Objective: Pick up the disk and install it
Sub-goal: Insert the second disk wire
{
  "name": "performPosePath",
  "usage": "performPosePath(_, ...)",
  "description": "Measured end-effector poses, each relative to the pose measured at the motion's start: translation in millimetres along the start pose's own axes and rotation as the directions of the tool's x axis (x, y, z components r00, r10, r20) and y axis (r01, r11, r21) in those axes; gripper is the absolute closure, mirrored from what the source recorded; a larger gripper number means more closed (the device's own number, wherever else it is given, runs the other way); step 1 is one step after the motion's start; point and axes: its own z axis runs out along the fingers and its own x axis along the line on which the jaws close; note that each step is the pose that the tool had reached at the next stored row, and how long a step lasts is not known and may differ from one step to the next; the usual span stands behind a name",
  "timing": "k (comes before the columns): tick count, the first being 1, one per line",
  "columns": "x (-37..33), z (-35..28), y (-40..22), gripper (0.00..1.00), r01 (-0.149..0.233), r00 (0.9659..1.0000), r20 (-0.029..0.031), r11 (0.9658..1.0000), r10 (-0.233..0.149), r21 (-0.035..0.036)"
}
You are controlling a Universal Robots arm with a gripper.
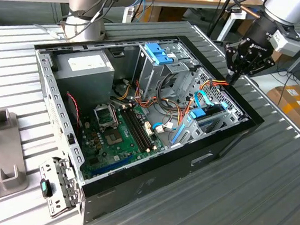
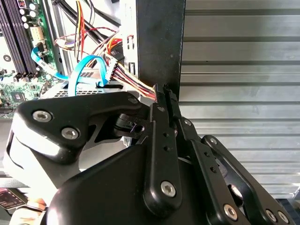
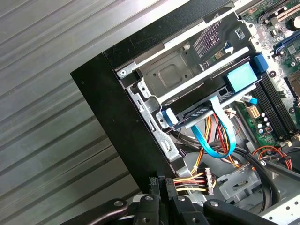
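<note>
One disk (image 3: 206,111) seated in bay, jaws (image 1: 233,75) above

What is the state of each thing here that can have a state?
computer case: open, lying on its side
disk: sitting in its bay, not held
claw: shut, tips beside the coloured wires at the case wall

You are looking at the disk (image 3: 206,101) sitting in its bay inside the open computer case (image 1: 149,176), near the case's front corner. Its light-blue carrier tabs are showing at both ends, and it is lying edge-on between metal rails.
</note>
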Motion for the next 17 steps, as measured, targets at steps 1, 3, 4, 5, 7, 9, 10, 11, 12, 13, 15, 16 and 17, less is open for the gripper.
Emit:
performPosePath(1, 0.0, -0.2, 0.0, 0.84, 0.0, 1.0, 0.0002, 1.0, 0.0, 0.0002)
performPosePath(3, 0.0, -1.6, 0.0, 0.84, 0.0, 1.0, 0.0, 1.0, 0.0, -0.0001)
performPosePath(4, 0.0, -3.2, 0.0, 0.84, 0.0, 1.0, 0.0001, 1.0, 0.0, 0.0)
performPosePath(5, 0.0, -3.8, 0.0, 0.84, 0.0, 1.0, 0.0001, 1.0, 0.0, 0.0001)
performPosePath(7, 0.0, -5.9, 0.0, 0.84, 0.0, 1.0, 0.0002, 1.0, 0.0, 0.0002)
performPosePath(9, -0.1, -7.4, -0.1, 0.84, 0.0, 1.0, 0.0001, 1.0, 0.0, 0.0002)
performPosePath(10, 0.0, -7.3, -0.1, 0.84, 0.0, 1.0, 0.0002, 1.0, 0.0, 0.0003)
performPosePath(11, 0.0, -7.4, -0.1, 0.84, 0.0, 1.0, 0.0001, 1.0, 0.0, 0.0002)
performPosePath(12, 0.0, -7.5, -0.1, 0.84, 0.0, 1.0, 0.0001, 1.0, 0.0, 0.0001)
performPosePath(13, 0.0, -7.6, -0.1, 0.84, 0.0, 1.0, 0.0, 1.0, 0.0, 0.0)
performPosePath(15, 0.0, -7.6, -0.1, 0.84, 0.0, 1.0, 0.0001, 1.0, 0.0, 0.0001)
performPosePath(16, 0.0, -7.7, -0.1, 0.84, 0.0, 1.0, 0.0, 1.0, 0.0, 0.0001)
performPosePath(17, -0.5, -7.9, 0.2, 0.84, 0.0, 1.0, -0.0001, 1.0, 0.0, -0.0002)
